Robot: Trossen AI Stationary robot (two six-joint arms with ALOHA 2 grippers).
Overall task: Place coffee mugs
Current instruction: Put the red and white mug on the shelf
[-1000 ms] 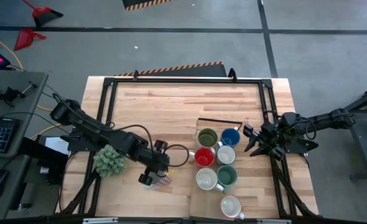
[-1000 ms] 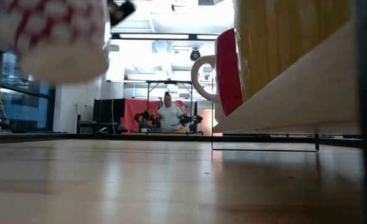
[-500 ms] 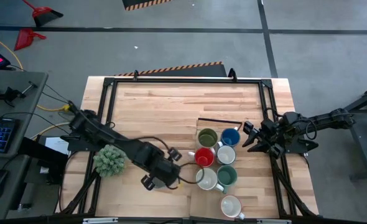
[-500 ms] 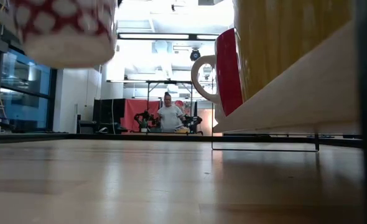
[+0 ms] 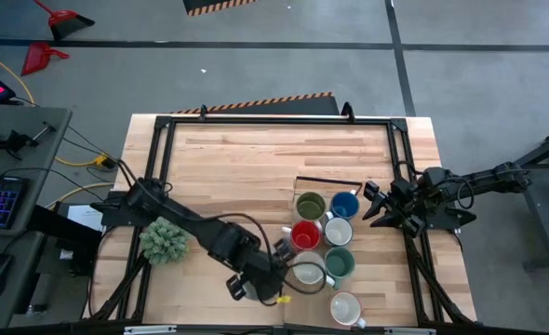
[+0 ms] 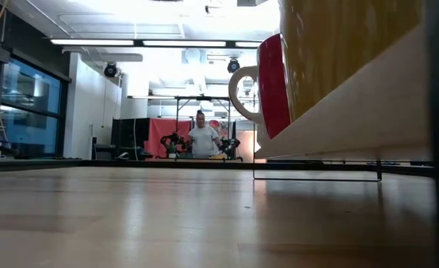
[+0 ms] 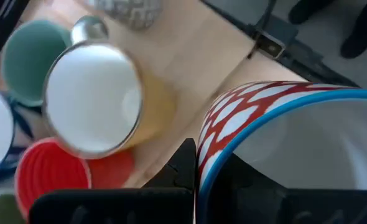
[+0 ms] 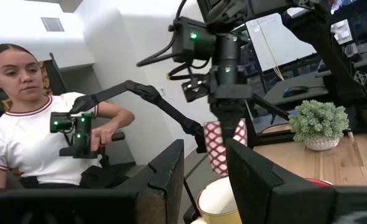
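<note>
Left gripper [image 7: 193,180] jaws clamped on patterned mug [image 7: 283,143], hidden from above; right gripper [image 5: 375,207] jaws apart.

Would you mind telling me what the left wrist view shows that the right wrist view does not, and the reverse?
Only the left wrist view shows the teal green mug, plus the carried mug's blue rim.

Only the right wrist view shows a person holding a control handle, the plant, and the right gripper open and empty.

Both show the red-and-white patterned mug, gripped by its rim in the left gripper.
</note>
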